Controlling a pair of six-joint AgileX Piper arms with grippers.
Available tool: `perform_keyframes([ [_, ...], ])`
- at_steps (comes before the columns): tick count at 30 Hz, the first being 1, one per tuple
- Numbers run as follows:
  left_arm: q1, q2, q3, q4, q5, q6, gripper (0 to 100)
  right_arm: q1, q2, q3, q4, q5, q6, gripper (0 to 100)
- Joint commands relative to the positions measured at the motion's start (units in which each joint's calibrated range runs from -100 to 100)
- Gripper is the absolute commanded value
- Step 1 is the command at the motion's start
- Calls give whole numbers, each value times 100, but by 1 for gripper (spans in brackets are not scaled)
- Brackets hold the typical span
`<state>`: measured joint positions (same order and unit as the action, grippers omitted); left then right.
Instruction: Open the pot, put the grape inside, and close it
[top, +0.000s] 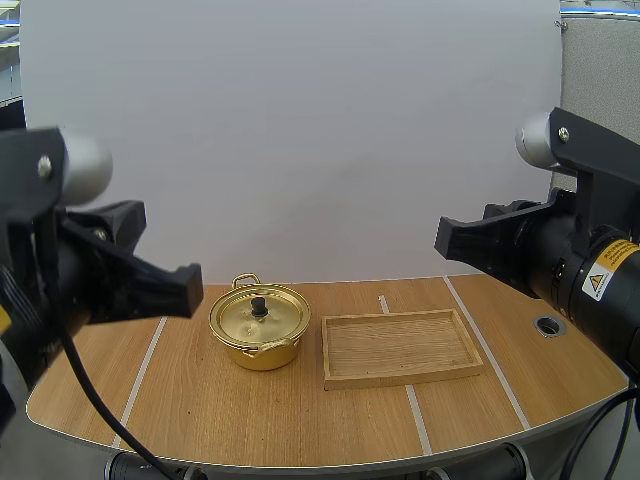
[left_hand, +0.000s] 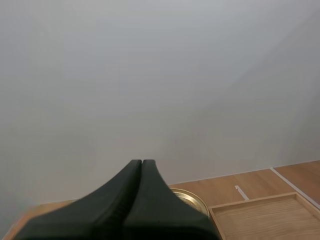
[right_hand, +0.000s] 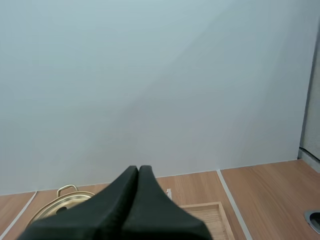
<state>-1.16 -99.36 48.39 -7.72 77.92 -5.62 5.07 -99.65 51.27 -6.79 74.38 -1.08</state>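
My left gripper (left_hand: 142, 162) is shut tight, fingers (left_hand: 120, 196) pressed together, holding nothing. It hangs high above the table (top: 250, 420). The pot (top: 258, 338) sits below it, ahead and a little to the right, lid (top: 268, 317) on, its knob (top: 259, 303) sticking straight up. Just right of the pot lies the wooden tray (top: 400, 348). My right gripper (right_hand: 138, 169) is shut too, with nothing in it, up high past the tray. I think the left arm is nearer to the knob.
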Motion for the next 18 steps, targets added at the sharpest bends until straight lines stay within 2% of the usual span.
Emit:
perform_keyframes([
  [1, 7, -64, 481, 5, -326, -55, 0, -213, -35, 67, -38, -303, 146, 0],
  [5, 7, -64, 866, 5, -1361, -162, 0, -220, -35, 648, -141, -1156, 98, 0],
  [13, 0, -64, 2254, 352, -4169, -153, 0, -220, -35, 2731, -206, -4874, -60, 0],
  [18, 0, -64, 3328, 464, -5529, -153, 0, -220, -35, 3798, -206, -5522, -51, 0],
])
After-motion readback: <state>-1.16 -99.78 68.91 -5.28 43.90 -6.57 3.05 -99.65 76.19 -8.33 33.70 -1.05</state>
